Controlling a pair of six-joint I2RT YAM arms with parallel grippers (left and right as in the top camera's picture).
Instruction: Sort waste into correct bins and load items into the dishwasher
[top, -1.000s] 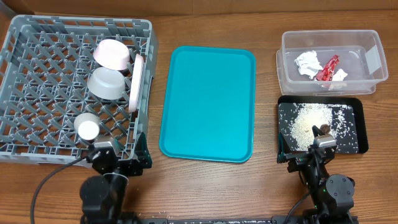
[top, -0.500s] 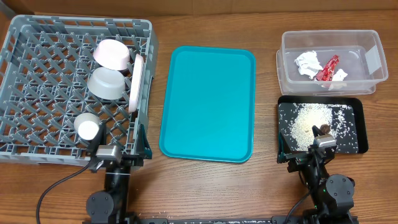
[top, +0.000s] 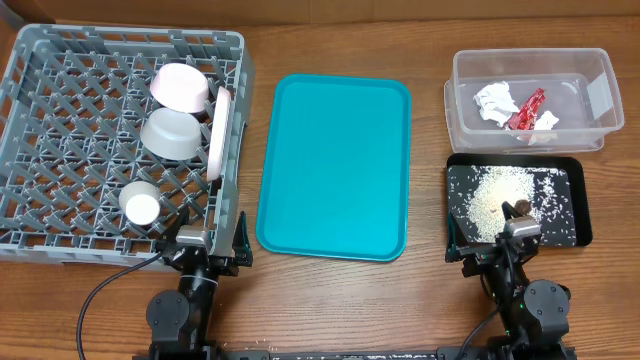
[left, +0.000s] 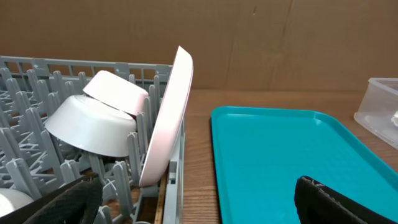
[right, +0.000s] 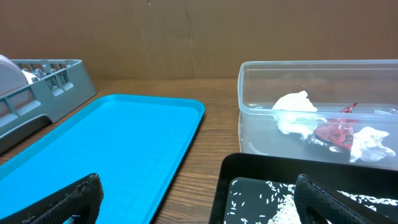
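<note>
The grey dish rack holds an upright white plate, two white bowls and a white cup. The clear tub holds white tissue and a red wrapper. The black tray holds rice grains and a brown lump. My left gripper is open and empty at the rack's front right corner, facing the plate. My right gripper is open and empty at the black tray's front edge. No wooden stick shows.
A teal serving tray lies between the rack and the bins, with nothing on it. It also shows in the left wrist view and in the right wrist view. Bare wooden table runs along the front edge.
My left arm has moved right along the rack's front edge, to its front right corner. The right arm has not moved.
</note>
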